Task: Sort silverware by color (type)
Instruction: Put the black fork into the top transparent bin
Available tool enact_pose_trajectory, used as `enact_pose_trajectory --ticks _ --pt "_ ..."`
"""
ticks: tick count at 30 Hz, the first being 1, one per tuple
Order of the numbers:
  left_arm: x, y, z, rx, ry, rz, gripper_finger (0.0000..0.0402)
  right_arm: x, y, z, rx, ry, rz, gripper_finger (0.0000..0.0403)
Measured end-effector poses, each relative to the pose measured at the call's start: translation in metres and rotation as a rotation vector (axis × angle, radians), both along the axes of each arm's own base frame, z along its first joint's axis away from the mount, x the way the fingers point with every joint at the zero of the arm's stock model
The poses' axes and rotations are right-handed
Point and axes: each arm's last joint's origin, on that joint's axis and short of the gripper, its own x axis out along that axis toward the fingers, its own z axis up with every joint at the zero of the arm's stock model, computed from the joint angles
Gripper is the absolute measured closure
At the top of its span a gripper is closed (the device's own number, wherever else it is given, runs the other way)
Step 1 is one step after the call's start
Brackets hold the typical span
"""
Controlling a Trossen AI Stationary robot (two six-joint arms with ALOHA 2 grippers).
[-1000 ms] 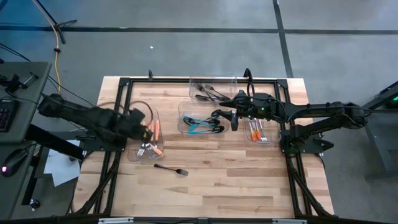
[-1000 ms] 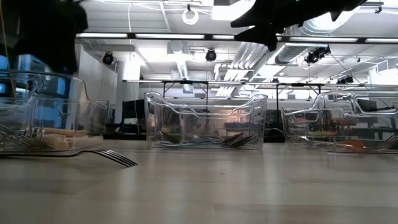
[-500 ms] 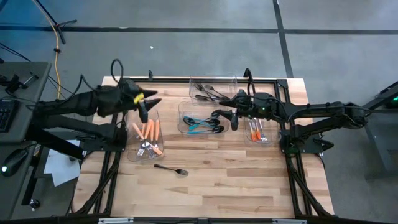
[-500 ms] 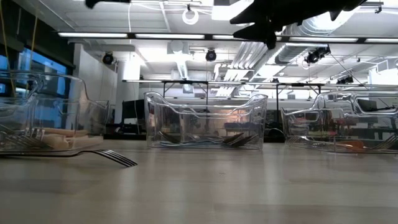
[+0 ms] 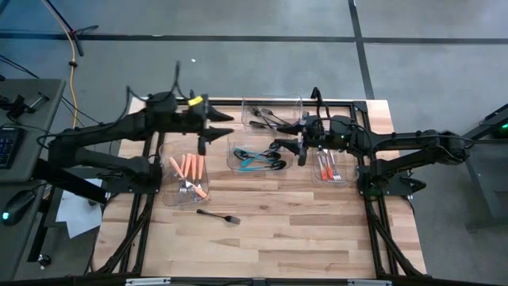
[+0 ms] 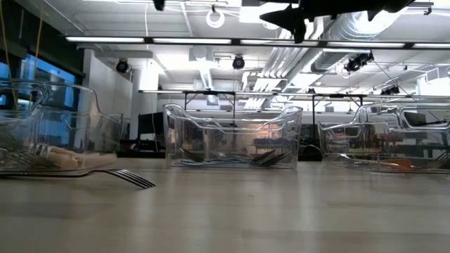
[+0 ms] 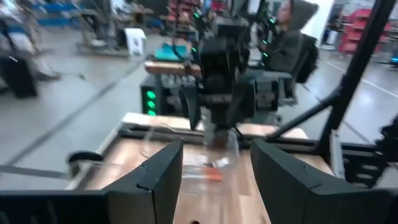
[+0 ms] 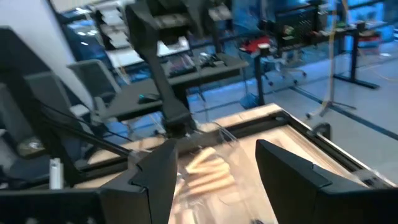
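We hold the left gripper [image 5: 205, 143] high over the table [image 5: 278, 238], between the orange bin [image 5: 168, 195] and the teal bin [image 5: 232, 135]; its fingers [image 7: 155, 177] stand apart and hold nothing. Our right gripper [image 5: 302, 152] hangs between the teal bin and the right bin [image 5: 316, 178], fingers [image 8: 283, 171] wide apart, also empty. One black fork [image 5: 218, 215] lies loose on the table, just in front of the orange bin, well apart from both grippers. The back bin [image 5: 274, 102] holds the dark pieces. We judge the fork is next. It lies flat and thin, so the fingers could scrape the wood or skate it away. Reaching down, we could also clip the orange bin's wall.
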Motion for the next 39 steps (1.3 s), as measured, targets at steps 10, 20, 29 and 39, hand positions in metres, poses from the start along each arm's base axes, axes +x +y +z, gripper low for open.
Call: enact_pose_trajectory --ticks 10,20,29,39 --pt "0.034 0.005 -0.056 -0.156 -0.048 -0.09 0.0232 0.0 0.001 0.002 -0.002 -0.018 0.04 0.0201" --pt "0.015 0.001 -0.085 -0.273 -0.132 -0.062 0.0243 0.0 0.001 0.002 -0.002 -0.016 0.04 0.0201" --pt "0.015 0.001 -0.084 -0.222 -0.141 -0.062 0.0244 0.0 0.001 0.002 -0.002 -0.016 0.039 0.0201" --pt "0.015 0.001 -0.084 -0.221 -0.14 -0.061 0.0244 0.0 0.001 0.001 -0.002 -0.015 0.039 0.0201"
